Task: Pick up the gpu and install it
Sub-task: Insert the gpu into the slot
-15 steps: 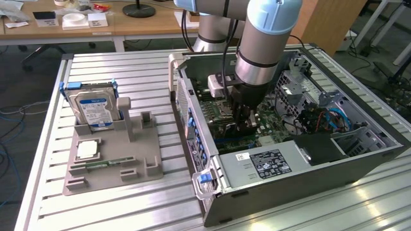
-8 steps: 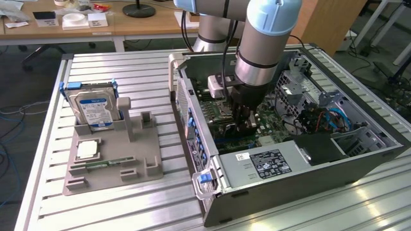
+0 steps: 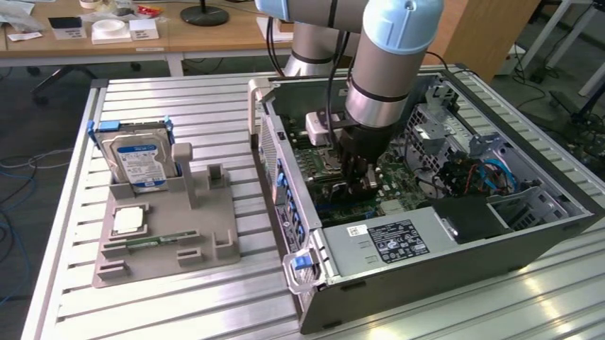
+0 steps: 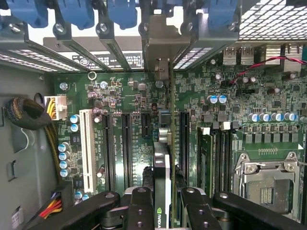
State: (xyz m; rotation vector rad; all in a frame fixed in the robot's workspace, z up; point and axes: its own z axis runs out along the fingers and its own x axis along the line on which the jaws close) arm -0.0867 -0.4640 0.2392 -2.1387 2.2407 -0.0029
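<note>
The robot arm [image 3: 378,64] reaches down into the open computer case [image 3: 454,241] on the metal table [image 3: 161,113]; its claw [image 3: 358,185] is low over the green main board [image 3: 402,202]; from this side you cannot see what it grips. The wrist view looks straight down between the black fingers [image 4: 139,211]; the claw [image 4: 163,213] is closed on the gpu [image 4: 162,172], which stands on its edge above the long slots [image 4: 125,143]; its silver end bracket [image 4: 162,45] sits up by the back wall of the case, among the blue clips [image 4: 76,12]. The exterior view shows more outside the case; a grey holder tray [image 3: 170,241] lies toward the exterior view's left; a hard drive [image 3: 140,163] with a blue and white label stands in it; a thin green stick [image 3: 151,241] lies flat on it.
</note>
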